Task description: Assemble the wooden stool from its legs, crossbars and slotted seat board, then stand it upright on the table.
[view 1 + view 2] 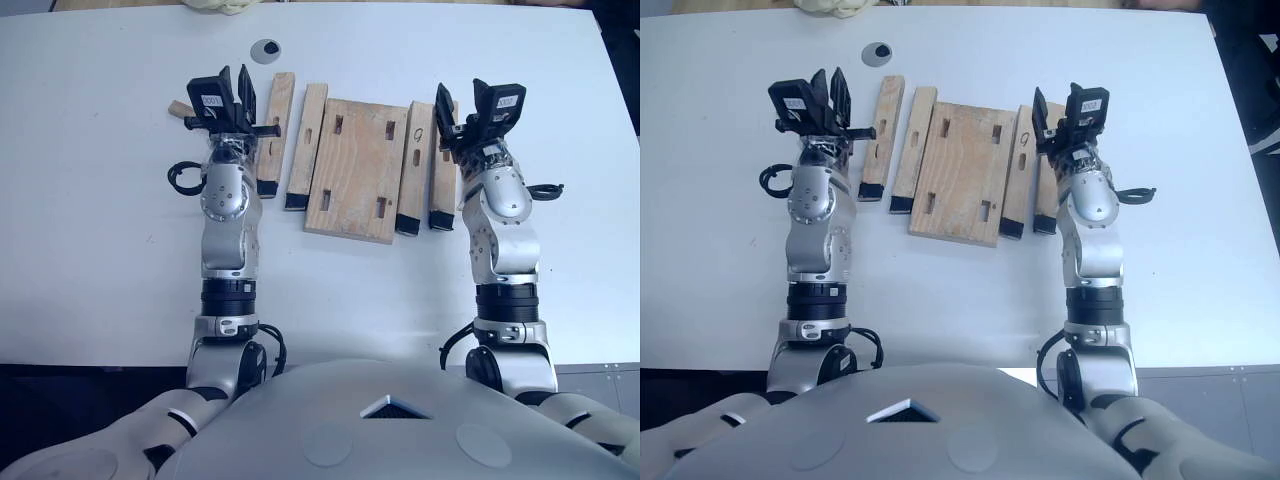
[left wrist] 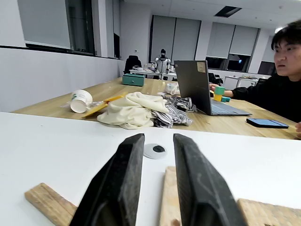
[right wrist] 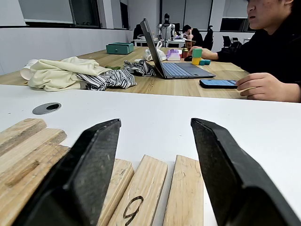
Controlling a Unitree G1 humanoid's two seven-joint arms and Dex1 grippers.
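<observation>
Seat board (image 1: 355,165) lies flat between both grippers. Left gripper (image 1: 237,82), fingers narrowly apart, is beside the left legs (image 1: 278,130). Right gripper (image 1: 462,100), fingers wide apart, is above the right legs (image 1: 415,165).

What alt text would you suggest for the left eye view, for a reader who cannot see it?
A slotted seat board lies flat on a white table, with two wooden legs on its left and two more on its right. The robot's left gripper and right gripper, both open and empty, are at the outer ends of the row.
</observation>
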